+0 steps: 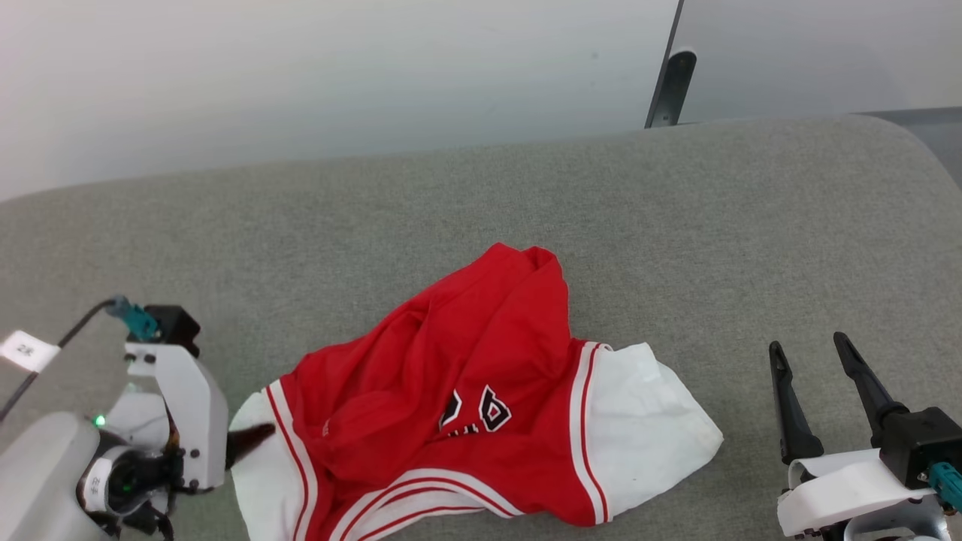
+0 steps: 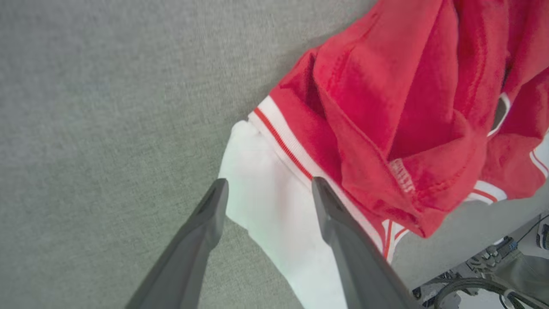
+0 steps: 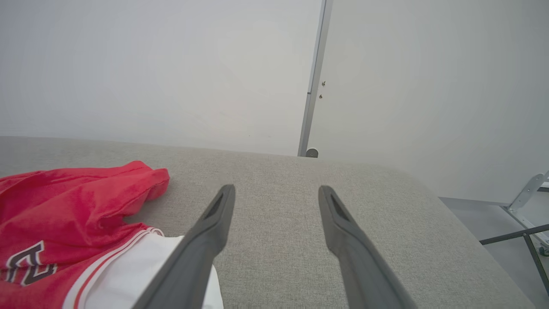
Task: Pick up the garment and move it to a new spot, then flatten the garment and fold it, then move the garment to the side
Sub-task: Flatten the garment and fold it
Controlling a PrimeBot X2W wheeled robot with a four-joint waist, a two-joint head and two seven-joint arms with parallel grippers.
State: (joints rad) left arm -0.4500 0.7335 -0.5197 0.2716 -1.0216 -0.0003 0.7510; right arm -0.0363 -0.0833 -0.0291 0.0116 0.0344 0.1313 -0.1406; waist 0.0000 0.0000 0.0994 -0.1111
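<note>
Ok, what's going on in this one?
A two-armed robot is working on the garment, which lies crumpled on the grey padded surface, neither flattened nor folded. Its left gripper is open with its fingers either side of a white sleeve, not yet closed. The right gripper is open over bare surface to the garment's right, apart from it.

So the left gripper [image 2: 269, 182] has its two dark fingers [image 2: 201, 231] spread wide, and the white sleeve [image 2: 274, 223] of the garment [image 2: 407, 107] sits right in the gap between the tips, though I can't tell if either finger is actually touching the cloth. The red body is all bunched and creased toward the upper right, with the white-and-red striped trim [image 2: 283, 141] running where the sleeve joins it, all lying on the grey fabric desk [image 2: 107, 107]. Some cables [image 2: 467, 285] poke in at the bottom right corner past the desk edge.
</note>
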